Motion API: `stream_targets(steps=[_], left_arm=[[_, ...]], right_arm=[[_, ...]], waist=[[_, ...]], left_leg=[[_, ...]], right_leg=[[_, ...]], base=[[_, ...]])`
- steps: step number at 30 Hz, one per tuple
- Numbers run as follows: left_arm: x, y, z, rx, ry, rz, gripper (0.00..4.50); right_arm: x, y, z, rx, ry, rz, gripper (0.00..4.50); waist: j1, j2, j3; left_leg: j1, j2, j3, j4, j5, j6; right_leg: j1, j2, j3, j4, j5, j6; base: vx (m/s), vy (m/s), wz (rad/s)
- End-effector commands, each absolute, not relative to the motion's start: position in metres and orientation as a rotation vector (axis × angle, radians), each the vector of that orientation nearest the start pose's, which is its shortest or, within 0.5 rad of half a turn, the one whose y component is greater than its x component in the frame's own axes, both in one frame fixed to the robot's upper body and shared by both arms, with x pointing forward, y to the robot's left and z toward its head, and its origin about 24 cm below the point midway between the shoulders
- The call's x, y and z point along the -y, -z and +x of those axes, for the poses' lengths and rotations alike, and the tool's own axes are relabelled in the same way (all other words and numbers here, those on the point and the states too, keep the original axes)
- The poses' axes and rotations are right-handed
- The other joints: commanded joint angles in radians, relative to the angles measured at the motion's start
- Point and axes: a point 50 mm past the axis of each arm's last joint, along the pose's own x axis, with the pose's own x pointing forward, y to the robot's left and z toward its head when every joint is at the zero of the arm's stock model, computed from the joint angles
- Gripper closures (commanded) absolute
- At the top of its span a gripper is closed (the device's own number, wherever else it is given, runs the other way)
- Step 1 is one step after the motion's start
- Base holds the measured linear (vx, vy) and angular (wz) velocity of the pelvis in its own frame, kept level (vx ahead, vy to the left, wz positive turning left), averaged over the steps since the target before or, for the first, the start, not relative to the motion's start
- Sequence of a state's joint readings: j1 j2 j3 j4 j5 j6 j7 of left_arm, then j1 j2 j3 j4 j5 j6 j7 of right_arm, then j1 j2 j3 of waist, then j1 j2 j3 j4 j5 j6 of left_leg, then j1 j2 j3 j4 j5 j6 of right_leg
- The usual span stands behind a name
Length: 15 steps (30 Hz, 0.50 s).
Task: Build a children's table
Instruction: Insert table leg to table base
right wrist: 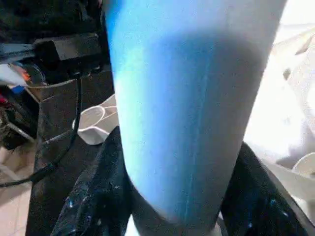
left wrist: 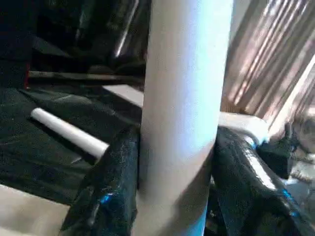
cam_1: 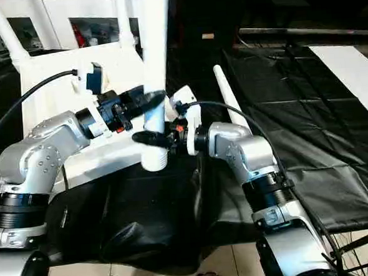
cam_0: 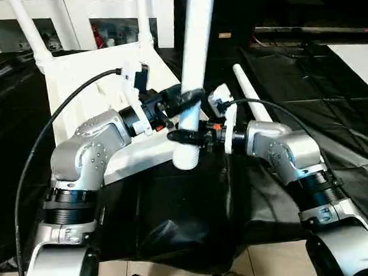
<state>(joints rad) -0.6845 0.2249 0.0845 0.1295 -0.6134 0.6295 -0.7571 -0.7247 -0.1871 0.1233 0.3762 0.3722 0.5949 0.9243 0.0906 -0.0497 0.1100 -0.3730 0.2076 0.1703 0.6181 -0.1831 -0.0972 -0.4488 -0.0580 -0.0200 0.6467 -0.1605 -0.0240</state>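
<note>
Between both clamping grippers (cam_0: 184, 120) stands a smooth white tapered leg (cam_0: 195, 62), upright.

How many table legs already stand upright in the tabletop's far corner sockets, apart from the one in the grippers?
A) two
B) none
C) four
A: two legs rise from the far corners of the tabletop, while a third lies on the black sheet.

Crowded centre, open cloth to the robot's right

The upright leg (cam_0: 195, 68) clamped between both grippers blocked the middle, with the tabletop (cam_0: 99, 74) and its two standing legs (cam_0: 143, 18) walling the left. A loose leg (cam_0: 251, 96) lay just beside the right gripper (cam_0: 187, 136); beyond it the black cloth (cam_0: 319, 98) lay flat and passable
</note>
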Motion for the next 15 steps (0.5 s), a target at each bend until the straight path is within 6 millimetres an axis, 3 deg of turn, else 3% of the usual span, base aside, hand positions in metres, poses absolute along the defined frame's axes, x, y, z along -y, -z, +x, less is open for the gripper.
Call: stream_targets(steps=[1, 7, 9, 10, 11, 13, 14, 15], left_arm=[[-0.114, -0.197, 0.334, 0.104, 1.038, -0.372, 1.65], [-0.120, -0.204, 0.339, 0.203, 0.988, -0.443, 1.32], [-0.126, -0.211, 0.340, 0.263, 0.973, -0.573, 1.30], [-0.131, -0.213, 0.341, 0.293, 0.952, -0.620, 1.30], [-0.136, -0.212, 0.343, 0.295, 0.915, -0.603, 1.30], [-0.137, -0.211, 0.344, 0.293, 0.907, -0.594, 1.30], [-0.137, -0.184, 0.351, 0.123, 0.833, -0.217, 1.30], [-0.139, -0.168, 0.354, 0.039, 0.804, -0.025, 1.30]], right_arm=[[0.079, -0.129, 0.340, -0.258, -1.171, 0.173, 2.64], [0.081, -0.137, 0.344, -0.196, -1.135, 0.229, 2.64], [0.084, -0.140, 0.348, -0.162, -1.086, 0.235, 2.64], [0.090, -0.142, 0.353, -0.136, -1.019, 0.239, 2.64], [0.101, -0.144, 0.360, -0.112, -0.925, 0.231, 2.64], [0.103, -0.144, 0.361, -0.109, -0.909, 0.228, 2.64], [0.120, -0.141, 0.365, -0.106, -0.811, 0.105, 2.64], [0.128, -0.140, 0.366, -0.112, -0.778, 0.059, 2.64]], waist=[[0.004, 0.006, -0.114], [0.005, 0.009, -0.115], [0.006, 0.007, -0.116], [0.007, 0.011, -0.115], [0.006, 0.007, -0.116], [0.004, 0.013, -0.113], [0.008, 0.009, -0.111], [0.004, 0.006, -0.108]], left_leg=[[0.001, -0.002, 0.008, -0.059, -0.077, 0.007], [0.001, -0.003, 0.008, -0.057, -0.069, 0.010], [-0.001, -0.005, 0.008, -0.057, -0.071, 0.008], [0.000, -0.006, 0.008, -0.056, -0.074, 0.006], [0.000, -0.006, 0.008, -0.056, -0.082, 0.001], [0.003, -0.005, 0.008, -0.058, -0.093, -0.005], [0.003, -0.003, 0.002, -0.062, -0.096, 0.007], [0.006, -0.002, 0.004, -0.064, -0.101, 0.005]], right_leg=[[0.090, -0.049, 0.027, -0.063, -0.089, -0.217], [0.090, -0.049, 0.026, -0.062, -0.079, -0.210], [0.092, -0.048, 0.026, -0.061, -0.069, -0.220], [0.090, -0.048, 0.026, -0.061, -0.069, -0.223], [0.089, -0.049, 0.025, -0.063, -0.081, -0.225], [0.086, -0.046, 0.025, -0.065, -0.107, -0.212], [0.084, -0.043, 0.022, -0.078, -0.151, -0.160], [0.082, -0.041, 0.024, -0.074, -0.172, -0.133]], base=[[0.000, 0.000, 0.00], [0.000, 0.000, 0.00], [0.000, 0.000, 0.00], [0.000, 0.000, 0.00], [0.000, 0.000, 0.00], [0.000, 0.000, 0.00], [0.000, 0.000, 0.00], [0.000, 0.000, 0.00]])
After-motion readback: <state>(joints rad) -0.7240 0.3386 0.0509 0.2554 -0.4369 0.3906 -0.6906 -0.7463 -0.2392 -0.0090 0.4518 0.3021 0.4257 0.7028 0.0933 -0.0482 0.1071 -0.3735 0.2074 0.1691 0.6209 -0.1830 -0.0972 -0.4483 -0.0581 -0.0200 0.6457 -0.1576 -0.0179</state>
